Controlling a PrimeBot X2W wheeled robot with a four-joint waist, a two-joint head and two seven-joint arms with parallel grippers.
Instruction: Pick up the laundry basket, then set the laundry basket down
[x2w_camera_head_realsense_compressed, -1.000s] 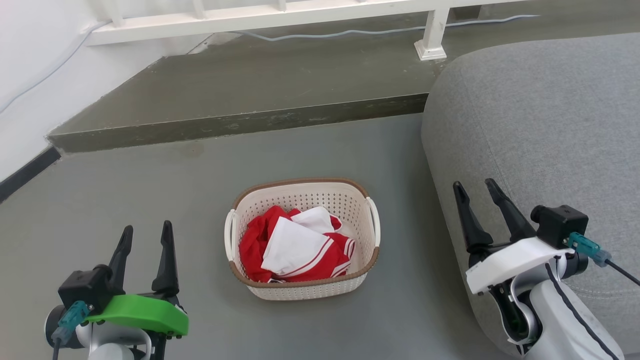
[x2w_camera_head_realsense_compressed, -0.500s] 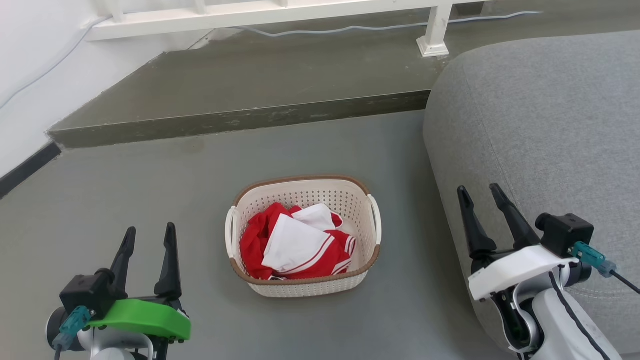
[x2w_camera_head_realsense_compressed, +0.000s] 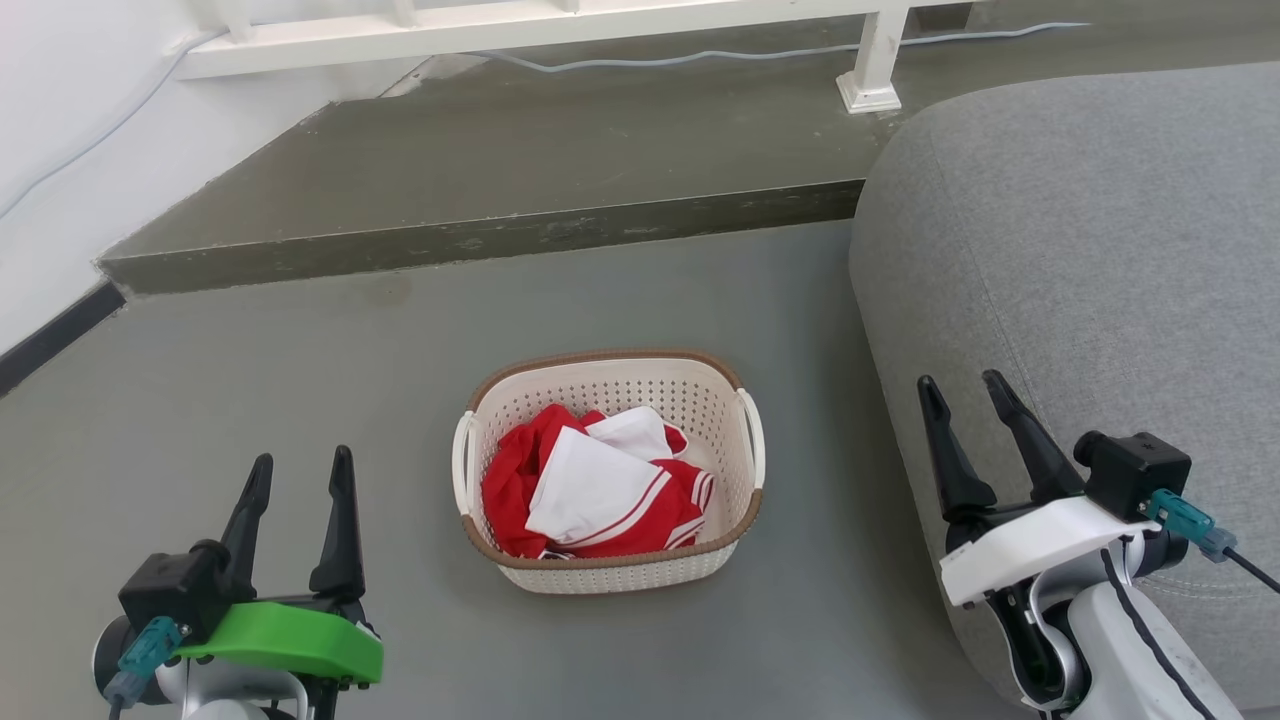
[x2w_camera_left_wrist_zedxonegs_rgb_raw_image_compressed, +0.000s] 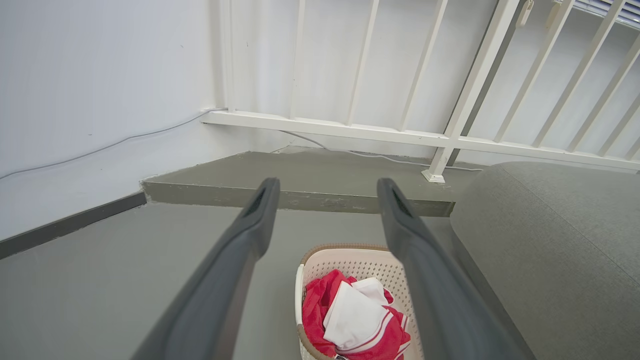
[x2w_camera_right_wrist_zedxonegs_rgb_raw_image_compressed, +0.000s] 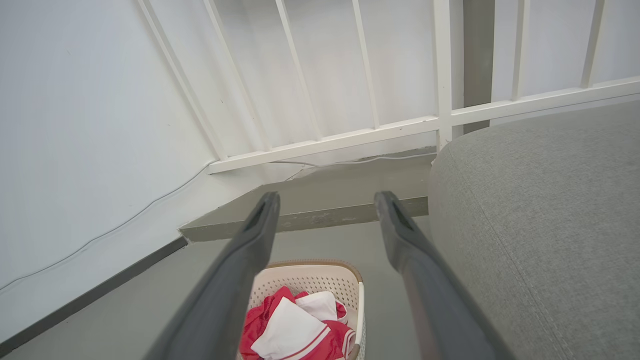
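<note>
The floor (x2w_camera_head_realsense_compressed: 300, 420) is smooth and grey, with a dark skirting strip (x2w_camera_head_realsense_compressed: 55, 335) along the white wall (x2w_camera_head_realsense_compressed: 60, 120) at the left. The laundry basket (x2w_camera_head_realsense_compressed: 620, 578) stands upright on it near the middle, touching nothing else. A grey sofa (x2w_camera_head_realsense_compressed: 1080, 250) sits on the floor to the right of the basket, with bare floor between them. Behind, a low step (x2w_camera_head_realsense_compressed: 550, 160) rises from the floor. A white railing post (x2w_camera_head_realsense_compressed: 868, 90) and a pale cable (x2w_camera_head_realsense_compressed: 700, 62) rest on the step.

Looks like a home: grey fabric sofa (x2w_camera_head_realsense_compressed: 1080, 250) just right of the right gripper (x2w_camera_head_realsense_compressed: 958, 380), laundry basket (x2w_camera_head_realsense_compressed: 620, 575) of red and white clothes (x2w_camera_head_realsense_compressed: 590, 490) on the grey floor (x2w_camera_head_realsense_compressed: 250, 380) between it and the left gripper (x2w_camera_head_realsense_compressed: 302, 456), white railing (x2w_camera_head_realsense_compressed: 520, 30) ahead past a step (x2w_camera_head_realsense_compressed: 500, 150).
</note>
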